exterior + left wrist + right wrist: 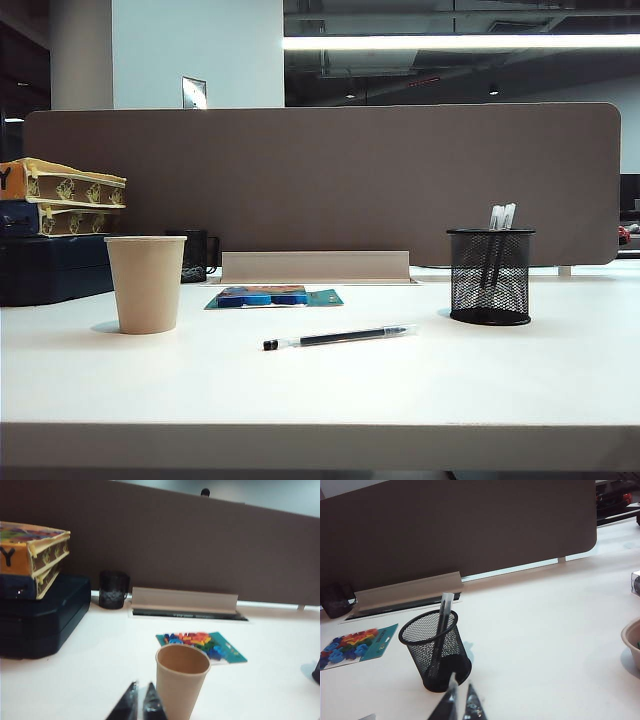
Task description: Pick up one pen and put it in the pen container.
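Neither arm shows in the exterior view. Left gripper point(140, 706) only appears in its own wrist view as two dark fingertips cut off by the frame edge, tips close together with a thin gap, nothing between them. It hangs just near-side of the paper cup point(181, 680). Right gripper point(461, 703) is the same story: two tips, nearly together, holding nothing, just near-side of the pen container point(436, 650).

Left wrist view is soft; the dark glass point(113, 589) by the divider is hard to read. Right wrist view clips a bowl rim point(632, 645) at the edge, contents not legible.

Pen container sits on the right of the table point(400, 390), upright, black mesh, with at least one capped pen point(441, 625) leaning inside; exterior view shows two clear cap tops above the rim. Paper cup stands on the left, upright; inside looks empty in the left wrist view.

The pen point(340, 337) lies flat on the table between cup and container, nearer the front edge than both, black plug end toward the left, touching neither.

White tabletop. A colourful card point(274, 296) lies flat behind the pen. Grey-brown divider panel point(330, 180) across the far edge, cable-tray flap point(315, 266) at its foot. Stacked boxes point(60, 195) on a dark case point(50, 268) at far left. Dim office ceiling with a strip light behind.
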Robot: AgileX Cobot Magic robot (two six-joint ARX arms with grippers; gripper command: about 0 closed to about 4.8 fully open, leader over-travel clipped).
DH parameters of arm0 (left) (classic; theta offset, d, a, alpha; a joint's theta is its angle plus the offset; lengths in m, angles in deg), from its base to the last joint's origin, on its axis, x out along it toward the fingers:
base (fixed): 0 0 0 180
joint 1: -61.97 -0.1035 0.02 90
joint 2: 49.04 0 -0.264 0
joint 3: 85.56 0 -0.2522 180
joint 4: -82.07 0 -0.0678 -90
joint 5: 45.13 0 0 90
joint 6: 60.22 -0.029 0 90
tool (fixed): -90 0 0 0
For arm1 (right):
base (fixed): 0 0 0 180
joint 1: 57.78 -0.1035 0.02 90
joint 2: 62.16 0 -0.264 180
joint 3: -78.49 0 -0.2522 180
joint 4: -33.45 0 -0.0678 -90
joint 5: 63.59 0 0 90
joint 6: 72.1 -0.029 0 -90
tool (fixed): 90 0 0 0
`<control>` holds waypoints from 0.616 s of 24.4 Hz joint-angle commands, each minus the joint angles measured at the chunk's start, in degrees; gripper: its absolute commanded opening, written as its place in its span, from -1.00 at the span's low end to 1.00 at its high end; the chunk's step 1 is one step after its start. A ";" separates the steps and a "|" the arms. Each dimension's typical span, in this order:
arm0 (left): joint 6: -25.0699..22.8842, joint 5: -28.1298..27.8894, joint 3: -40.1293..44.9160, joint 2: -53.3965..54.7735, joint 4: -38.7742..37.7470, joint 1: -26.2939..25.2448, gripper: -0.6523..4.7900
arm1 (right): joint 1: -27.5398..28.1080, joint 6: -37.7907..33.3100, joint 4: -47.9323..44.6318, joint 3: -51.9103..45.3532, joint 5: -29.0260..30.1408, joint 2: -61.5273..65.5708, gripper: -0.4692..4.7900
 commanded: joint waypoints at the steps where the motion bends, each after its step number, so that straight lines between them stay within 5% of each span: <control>1: 1.42 0.39 -1.51 0.35 1.92 -0.04 -0.66 | -0.09 -0.42 -0.66 1.64 -0.09 1.18 -0.74; 10: 1.42 5.20 -4.70 10.78 6.40 0.00 -0.53 | -0.09 -0.37 -2.71 6.23 0.39 12.74 -0.61; 15: 1.42 10.38 -4.72 18.18 10.67 0.35 -0.53 | -0.11 -0.09 -6.58 9.22 5.86 19.34 -0.61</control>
